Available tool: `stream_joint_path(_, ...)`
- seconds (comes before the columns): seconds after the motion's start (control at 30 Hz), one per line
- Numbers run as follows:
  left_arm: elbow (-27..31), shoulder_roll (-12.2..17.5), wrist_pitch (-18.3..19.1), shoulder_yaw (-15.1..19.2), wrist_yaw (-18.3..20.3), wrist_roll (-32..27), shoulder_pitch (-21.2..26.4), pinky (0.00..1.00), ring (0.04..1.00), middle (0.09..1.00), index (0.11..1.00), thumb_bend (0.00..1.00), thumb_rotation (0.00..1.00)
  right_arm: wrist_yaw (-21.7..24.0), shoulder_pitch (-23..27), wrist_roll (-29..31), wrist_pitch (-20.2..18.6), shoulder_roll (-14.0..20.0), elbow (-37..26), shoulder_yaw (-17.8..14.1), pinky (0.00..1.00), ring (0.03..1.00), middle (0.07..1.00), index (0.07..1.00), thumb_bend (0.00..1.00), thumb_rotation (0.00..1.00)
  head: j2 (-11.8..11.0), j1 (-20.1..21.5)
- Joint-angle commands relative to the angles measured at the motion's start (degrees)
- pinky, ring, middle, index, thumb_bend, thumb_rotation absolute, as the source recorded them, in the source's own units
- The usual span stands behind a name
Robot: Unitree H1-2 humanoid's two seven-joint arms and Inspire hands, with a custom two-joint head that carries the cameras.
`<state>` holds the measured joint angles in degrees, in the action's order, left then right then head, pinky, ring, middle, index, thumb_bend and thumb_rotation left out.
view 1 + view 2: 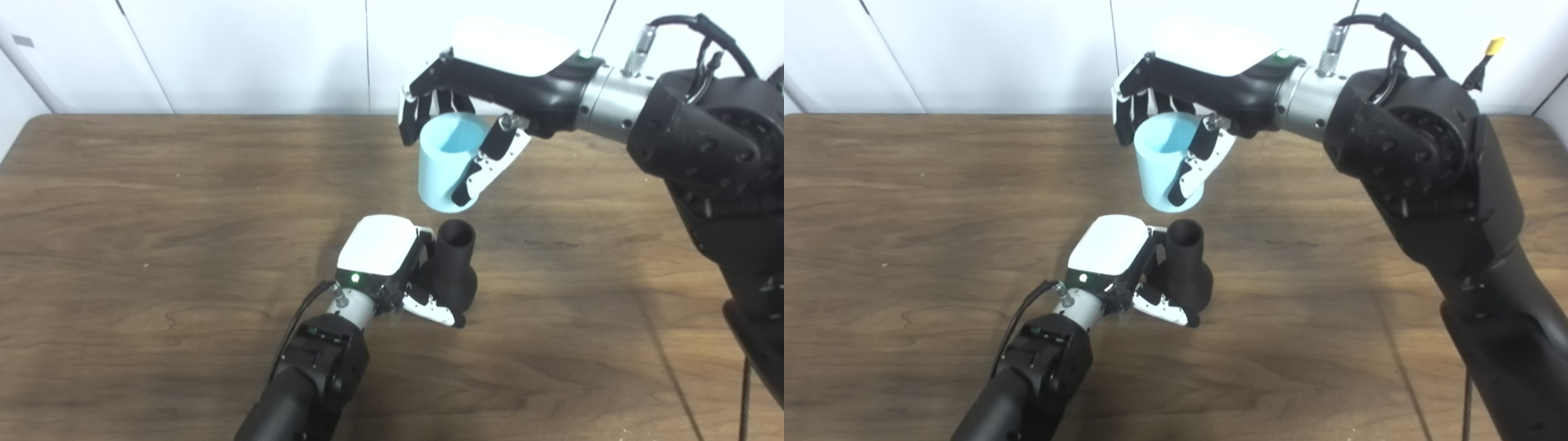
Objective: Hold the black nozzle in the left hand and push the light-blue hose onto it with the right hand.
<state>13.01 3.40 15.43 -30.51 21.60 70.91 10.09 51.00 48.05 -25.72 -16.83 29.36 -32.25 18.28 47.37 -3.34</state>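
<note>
The left hand [392,260] grips the flared black plastic nozzle [454,263] upright on the wooden table [153,245], its narrow mouth pointing up. Just above and slightly behind, the right hand [490,104] clasps the short light-blue hose [446,160], not yet seated.

There were two robot hands: the left hand [392,257] and the right hand [490,79]. There was one black nozzle [454,263], wrapped by the left hand's fingers. There was one light-blue hose [442,162] piece, a short open tube, clasped by the right hand. There was one wooden table [153,233] beneath them. Two robot arms entered, the left from below and the right from the right side.
</note>
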Motion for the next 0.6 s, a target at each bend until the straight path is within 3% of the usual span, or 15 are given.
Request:
stream_joint_path(0.0, -0.36, -0.41, 0.15, -0.74, 2.53, 0.33, -0.01, 0.38, 0.48, 0.453, 0.491, 0.53, 0.0, 1.2, 3.53, 0.78, -2.4, 1.33, -1.17, -0.82, 0.28, 0.375, 0.459, 0.535, 0.51, 0.0, 0.06, -0.08)
stream_joint_path(0.1, -0.42, -0.33, 0.02, -0.69, 2.44, 0.18, 0.0, 0.37, 0.477, 0.45, 0.491, 0.53, 0.0, 1.31, 2.97, 1.59, -3.19, 1.09, -1.03, -1.25, 0.35, 0.406, 0.476, 0.509, 0.52, 0.0, 0.03, -0.04)
stream_joint_path(0.37, -0.41, -0.5, 0.18, -0.68, 2.3, 0.52, -0.02, 0.37, 0.472, 0.456, 0.489, 0.53, 0.0, 1.43, 2.61, 1.13, -4.11, 0.75, -1.19, -0.3, 0.36, 0.387, 0.498, 0.496, 0.52, 0.0, 0.19, -0.13)
stream_joint_path(0.57, -0.2, -0.44, 0.11, -0.63, 2.74, 0.41, 0.01, 0.37, 0.475, 0.459, 0.488, 0.53, 0.0, 3.86, 2.81, 0.16, -8.95, 1.19, -1.95, 1.25, 0.36, 0.391, 0.487, 0.505, 0.52, 0.0, 0.2, -0.05)
